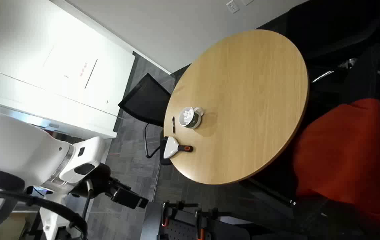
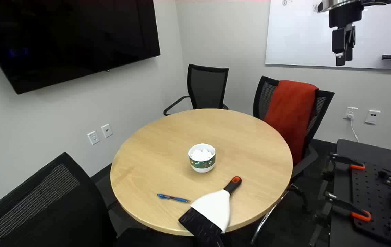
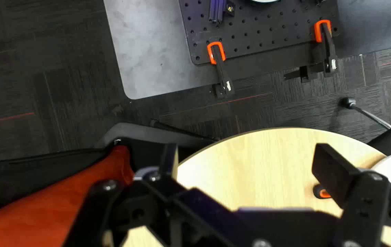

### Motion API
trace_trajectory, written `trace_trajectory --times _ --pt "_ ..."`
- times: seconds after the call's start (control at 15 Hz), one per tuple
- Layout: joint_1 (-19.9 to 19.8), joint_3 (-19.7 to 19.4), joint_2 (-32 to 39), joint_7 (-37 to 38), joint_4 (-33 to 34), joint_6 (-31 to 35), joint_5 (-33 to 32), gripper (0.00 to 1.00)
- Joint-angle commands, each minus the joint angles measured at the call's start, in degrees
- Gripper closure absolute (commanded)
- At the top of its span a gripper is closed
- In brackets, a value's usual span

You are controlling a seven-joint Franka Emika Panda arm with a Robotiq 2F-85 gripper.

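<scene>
Hovering with spread, empty end effector (image 3: 246,159) | well apart from cup (image 2: 202,164) and, at its 7 o'clock in an exterior view, pen (image 2: 173,198) | best steered slowly, level

Exterior views slanting down from a distance, wrist view steeply down — round table (image 2: 240,151) in all
</scene>
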Motion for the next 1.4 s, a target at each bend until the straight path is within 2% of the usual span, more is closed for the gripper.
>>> trace_trajectory --times 0.0,1.0,1.2,1.33 --pt "-0.3 0.2 0.1 -0.2 0.2 -0.1 0.1 0.0" --pt "-0.3 0.2 0.1 -0.2 0.2 -0.1 0.1 0.0" --pt "-1.2 -1.0 2.4 0.4 2.7 5.5 -0.4 0.0" --pt "-1.9 -2.9 4.4 -0.9 5.3 11.7 -0.7 0.0"
